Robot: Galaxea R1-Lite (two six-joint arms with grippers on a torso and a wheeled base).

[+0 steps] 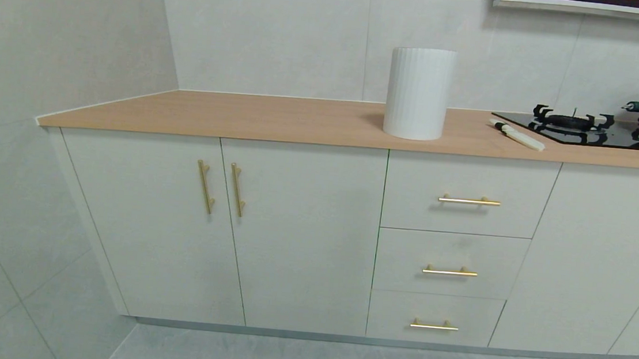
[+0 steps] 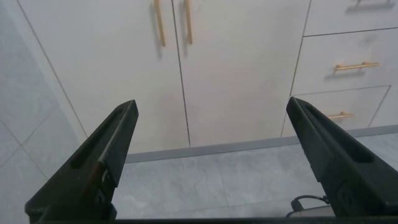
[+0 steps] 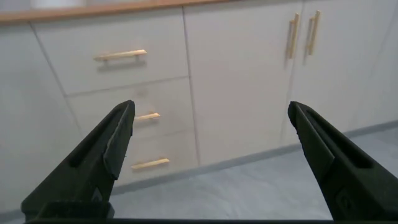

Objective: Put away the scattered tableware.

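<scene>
Both arms low at the cabinets, tableware waiting on the counter
The slim cream-coloured utensil (image 1: 516, 135) lies flat on the light wooden countertop (image 1: 244, 116), between the tall white ribbed cylindrical holder (image 1: 419, 93) and the black glass gas hob (image 1: 589, 132), probably bound for that holder; the left gripper (image 2: 210, 106) and right gripper (image 3: 211, 106) gape wide, touching nothing

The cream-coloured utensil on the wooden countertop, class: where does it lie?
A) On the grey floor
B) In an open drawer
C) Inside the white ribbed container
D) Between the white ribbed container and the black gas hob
D: the cream-coloured utensil lies flat on the wooden countertop, to the right of the tall white ribbed cylindrical container and by the front corner of the black glass gas hob.
</scene>
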